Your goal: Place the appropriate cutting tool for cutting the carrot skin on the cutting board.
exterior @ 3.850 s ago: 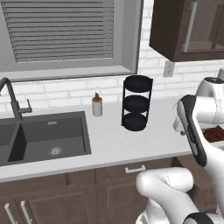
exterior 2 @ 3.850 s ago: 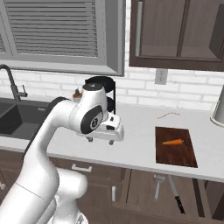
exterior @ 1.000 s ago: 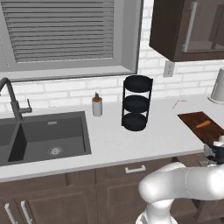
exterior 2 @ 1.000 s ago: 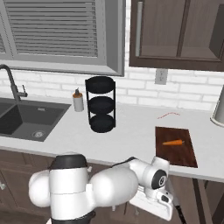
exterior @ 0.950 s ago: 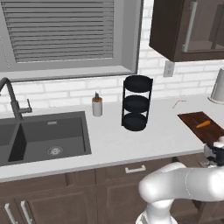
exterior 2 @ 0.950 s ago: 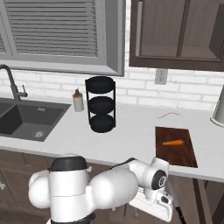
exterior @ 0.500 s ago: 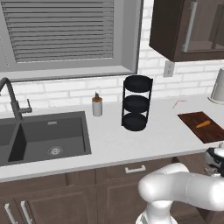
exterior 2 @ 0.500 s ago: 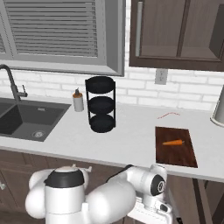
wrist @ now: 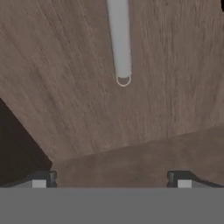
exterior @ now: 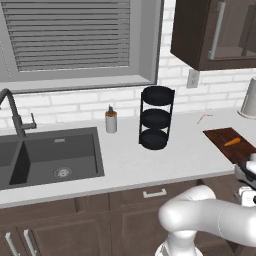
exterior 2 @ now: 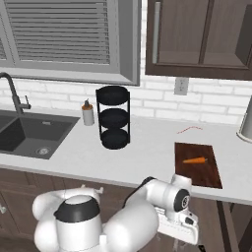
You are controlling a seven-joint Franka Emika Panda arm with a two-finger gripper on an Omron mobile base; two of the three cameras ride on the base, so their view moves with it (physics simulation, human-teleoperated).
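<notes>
A black three-tier rack [exterior: 156, 118] stands on the pale counter [exterior: 130, 160], near a small bottle [exterior: 111, 120]. A dark sink [exterior: 47, 156] with a faucet [exterior: 15, 110] sits left. A pale cabinet handle [wrist: 120, 39] crosses brown wood.

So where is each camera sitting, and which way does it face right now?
Left base view: behind the arm's left, looking forward and down over the counter; the white arm bends low at lower right.
Right base view: behind its right; the arm curls below the counter edge.
Hand view: on the hand, facing a wooden cabinet front with a pale handle, gripper open.
Both base views share the cutting board and the carrot.
</notes>
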